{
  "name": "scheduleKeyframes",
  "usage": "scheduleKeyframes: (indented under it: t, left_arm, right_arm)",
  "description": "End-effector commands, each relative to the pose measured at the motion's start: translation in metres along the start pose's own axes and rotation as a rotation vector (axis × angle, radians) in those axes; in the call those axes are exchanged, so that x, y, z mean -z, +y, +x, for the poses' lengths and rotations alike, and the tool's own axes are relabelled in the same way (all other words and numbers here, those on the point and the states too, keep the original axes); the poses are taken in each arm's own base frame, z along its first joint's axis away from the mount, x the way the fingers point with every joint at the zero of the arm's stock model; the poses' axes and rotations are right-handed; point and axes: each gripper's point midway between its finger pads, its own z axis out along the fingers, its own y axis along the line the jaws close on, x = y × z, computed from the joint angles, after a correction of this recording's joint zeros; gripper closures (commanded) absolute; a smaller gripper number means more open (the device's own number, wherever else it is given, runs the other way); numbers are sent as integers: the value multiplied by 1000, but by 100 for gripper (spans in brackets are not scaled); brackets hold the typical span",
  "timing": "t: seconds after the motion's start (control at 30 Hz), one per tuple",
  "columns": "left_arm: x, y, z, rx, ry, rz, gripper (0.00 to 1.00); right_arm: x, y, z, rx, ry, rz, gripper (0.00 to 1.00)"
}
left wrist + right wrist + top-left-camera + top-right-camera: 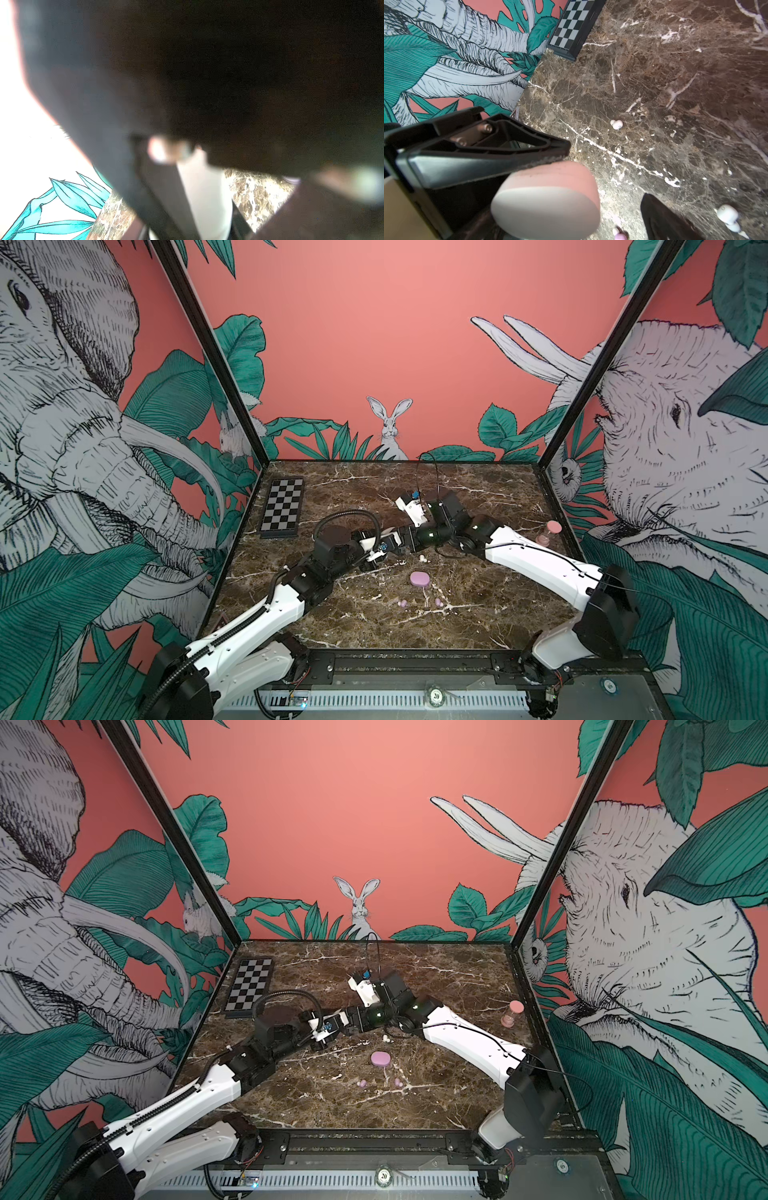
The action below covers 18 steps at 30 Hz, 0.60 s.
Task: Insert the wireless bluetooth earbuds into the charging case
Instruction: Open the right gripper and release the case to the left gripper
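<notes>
Fingers (483,160) of the right gripper (606,172) stand spread wide: a white case (546,207) touches one and sits clear of its mate. The left gripper (390,545) has its fingers pressed together, seemingly on that case, though its wrist view is a blur. One white earbud (616,124) lies on the marble table (675,83) beyond the right fingertips, and another white earbud (726,214) is near the free finger. One lilac earbud (402,603), a second lilac earbud (439,603) and a lilac case (419,578) lie well apart from both grippers.

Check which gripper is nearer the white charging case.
Left. The left gripper looks shut on the white charging case; the right gripper is open, one finger close beside the case, the other well clear.
</notes>
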Motion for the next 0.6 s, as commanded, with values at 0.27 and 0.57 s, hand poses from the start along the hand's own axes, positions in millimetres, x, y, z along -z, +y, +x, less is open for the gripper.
scheduleKeyframes:
  t: [0.27,0.57]
  left_arm:
    - [33,-44,7,372,114,238,100]
    - [55,-62,-21,591,75,385,100]
  right_arm:
    - [79,55,-21,217,-204,-108,2]
    - [94,72,18,389,-162,-222,2]
